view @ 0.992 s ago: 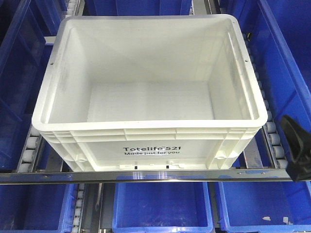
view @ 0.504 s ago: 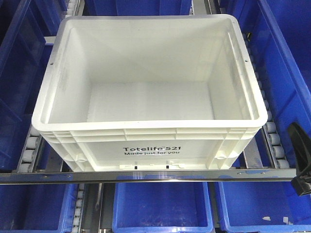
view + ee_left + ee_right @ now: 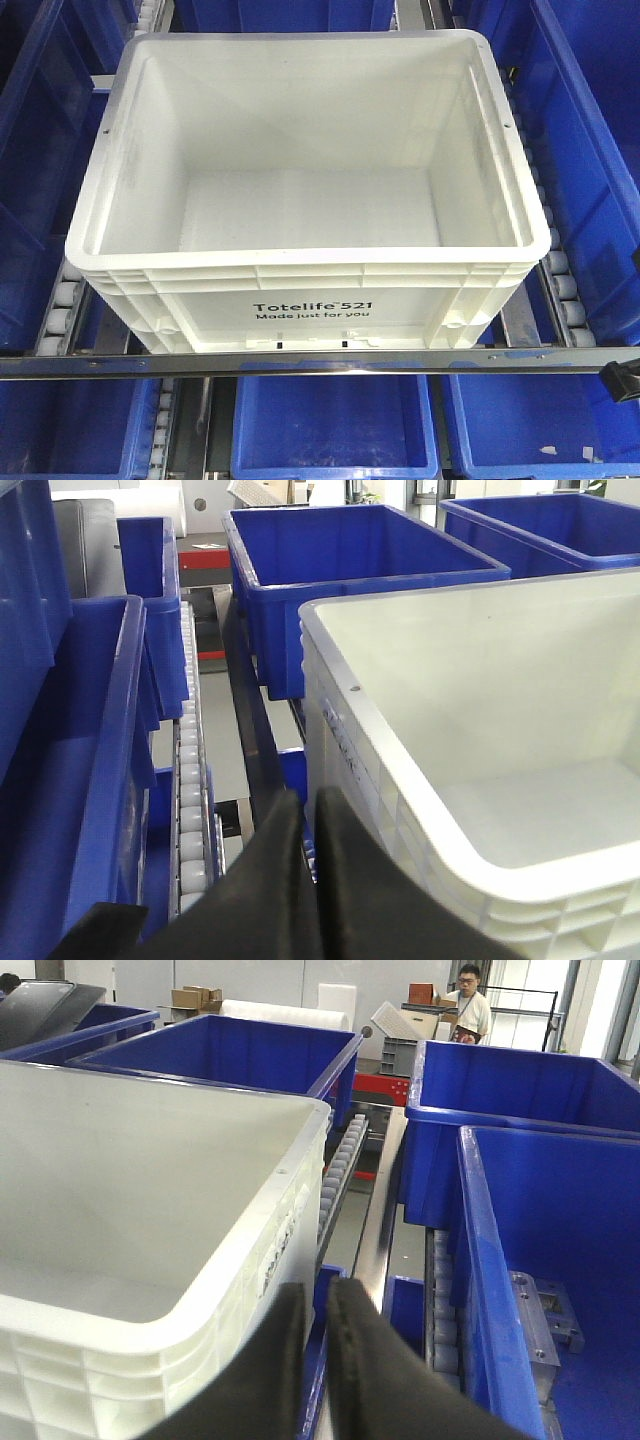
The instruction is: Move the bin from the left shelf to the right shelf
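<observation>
The white bin, printed "Totelife 521", stands empty on the roller shelf, its front wall against the metal rail. In the left wrist view my left gripper is shut and empty, just outside the bin's left front corner, not touching it. In the right wrist view my right gripper is shut and empty, beside the bin's right front corner. In the front view only a small black part of the right arm shows at the lower right edge. The left gripper is out of that view.
Blue bins fill the shelf below and flank the white bin on the left and right. Roller tracks run under and beside it. A metal rail crosses the front. A person stands far behind.
The right gripper's black finger, seen at the right edge of the front view, has moved mostly out of that view. The bin has not moved.
</observation>
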